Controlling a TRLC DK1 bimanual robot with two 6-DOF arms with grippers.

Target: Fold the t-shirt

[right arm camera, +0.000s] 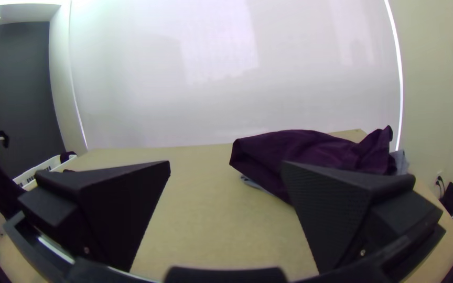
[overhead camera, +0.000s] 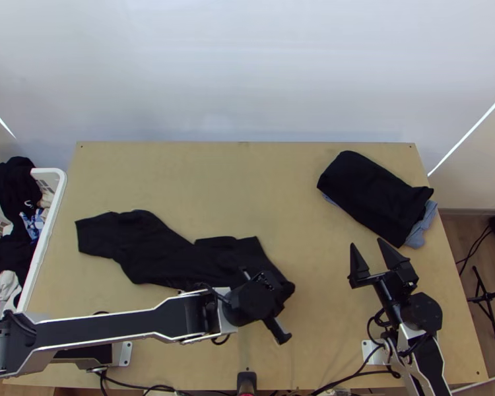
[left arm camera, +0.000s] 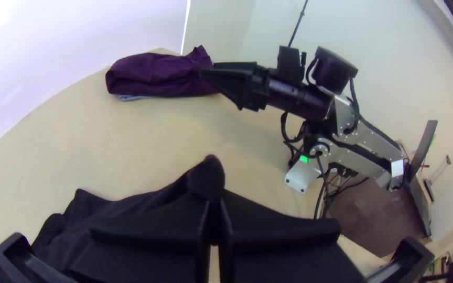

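We're pinching the t-shirt's point(overhead camera: 155, 254) right-hand end in the left gripper point(left arm camera: 214, 203), jaws together on cloth. It's lying bunched on the table point(overhead camera: 201, 178), left of the right gripper point(overhead camera: 367, 244), long axis running roughly crosswise. Right jaws are standing apart, farther off; we're probably needing a spread first.
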